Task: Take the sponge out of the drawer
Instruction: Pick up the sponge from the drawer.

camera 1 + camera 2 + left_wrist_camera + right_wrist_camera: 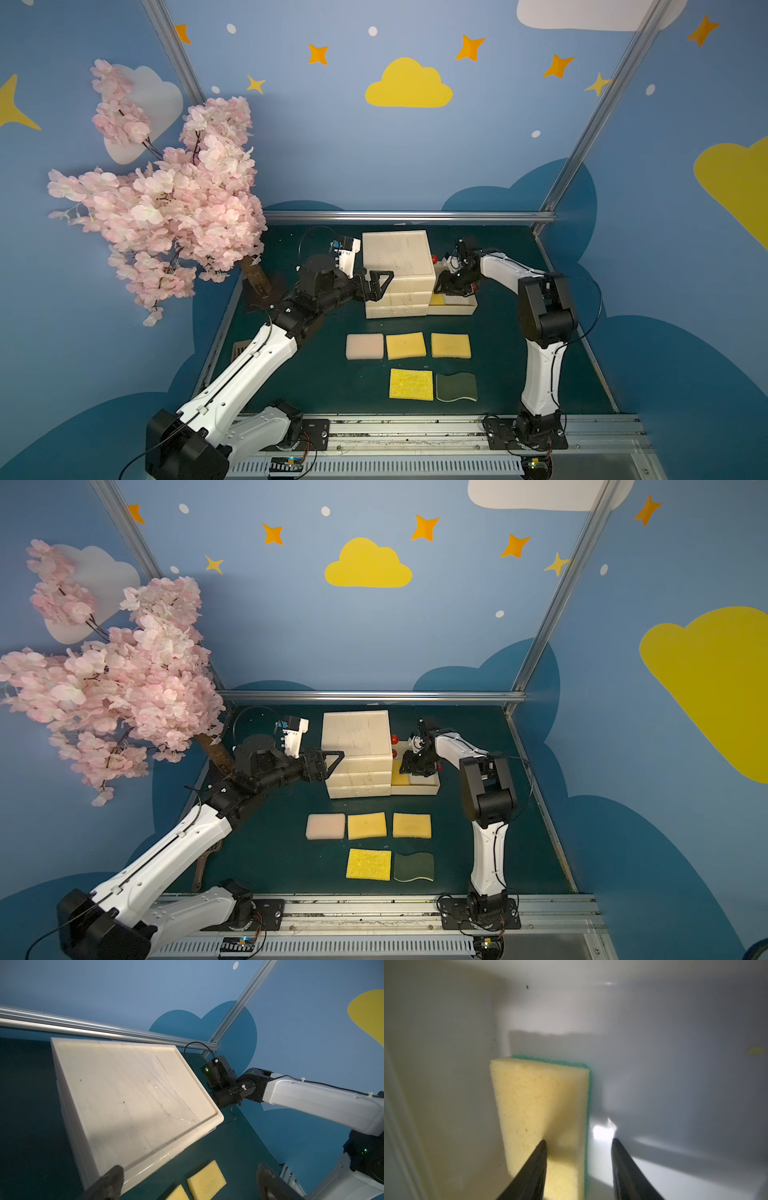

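Note:
A yellow sponge (pixel 539 1105) with a green scrub layer lies in the pulled-out bottom drawer (pixel 457 309) of the cream drawer unit (pixel 397 253); a yellow corner of the sponge (pixel 436 299) shows in both top views. My right gripper (pixel 579 1140) reaches down into the drawer, its jaws partly apart. One fingertip (pixel 542 1145) presses the sponge's yellow face. The other stands on the drawer floor, clear of the green side. My left gripper (pixel 380 284) hangs wide open at the unit's front left corner, with nothing between its fingers (pixel 116 1172).
Several sponges lie in two rows on the green table in front of the unit: pale pink (pixel 364 346), yellow (pixel 406 345), yellow (pixel 451 345), bright yellow (pixel 411 384), dark green (pixel 456 387). A pink blossom tree (pixel 166 199) overhangs the back left. Red knobs (pixel 434 258) stick out on the unit's right side.

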{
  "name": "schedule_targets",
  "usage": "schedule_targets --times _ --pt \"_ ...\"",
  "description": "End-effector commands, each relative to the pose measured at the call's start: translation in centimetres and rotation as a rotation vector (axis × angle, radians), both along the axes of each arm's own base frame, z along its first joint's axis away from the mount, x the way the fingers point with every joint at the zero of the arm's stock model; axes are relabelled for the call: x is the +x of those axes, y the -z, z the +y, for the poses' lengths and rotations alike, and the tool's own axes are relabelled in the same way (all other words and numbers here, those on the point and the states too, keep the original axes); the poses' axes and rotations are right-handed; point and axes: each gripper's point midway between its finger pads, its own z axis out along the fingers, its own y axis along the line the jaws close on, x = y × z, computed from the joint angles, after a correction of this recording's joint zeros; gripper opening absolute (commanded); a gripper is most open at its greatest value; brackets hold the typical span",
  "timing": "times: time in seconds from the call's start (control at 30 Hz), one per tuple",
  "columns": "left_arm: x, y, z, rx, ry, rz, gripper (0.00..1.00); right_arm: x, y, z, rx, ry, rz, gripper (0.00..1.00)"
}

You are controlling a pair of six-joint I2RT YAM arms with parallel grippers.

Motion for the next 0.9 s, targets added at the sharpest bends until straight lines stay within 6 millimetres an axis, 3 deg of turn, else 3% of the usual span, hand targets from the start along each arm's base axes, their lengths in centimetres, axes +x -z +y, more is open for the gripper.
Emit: schedule_targets --times 0.0,0.1,0.2,0.3,0.4,0.6,0.87 --pt "-0.1 0.0 0.0 -0.013 0.007 -0.006 0.99 -0.3 1.2 -0.1 -0.036 0.010 0.037 0.46" --pt "-0.1 0.2 0.0 -0.011 0.003 -0.002 0.99 -0.4 1.4 0.0 -0.048 0.006 0.038 0.35" --pt "-0.1 0.2 0.0 -0.015 0.002 -0.001 0.99 -0.4 1.4 0.2 -0.046 0.004 0.039 0.16" --pt "-0.3 0.1 0.2 -0.016 -0.001 -0.004 0.99 0.0 0.8 -0.1 -0.065 0.007 0.015 0.02" --pt "-0.5 0.2 0.3 -0.015 -0.003 -0.004 0.99 0.6 -0.6 -0.8 -0.093 0.012 -0.040 0.00" --pt "-0.6 0.1 0.3 -0.023 0.002 -0.002 0.99 2.3 -6.1 -1.7 -0.054 0.017 -0.177 0.00" --pt "-1.4 -0.5 -0.8 -0.003 0.090 0.007 0.99 2.4 -16.6 -4.7 -0.057 0.018 -0.416 0.00"
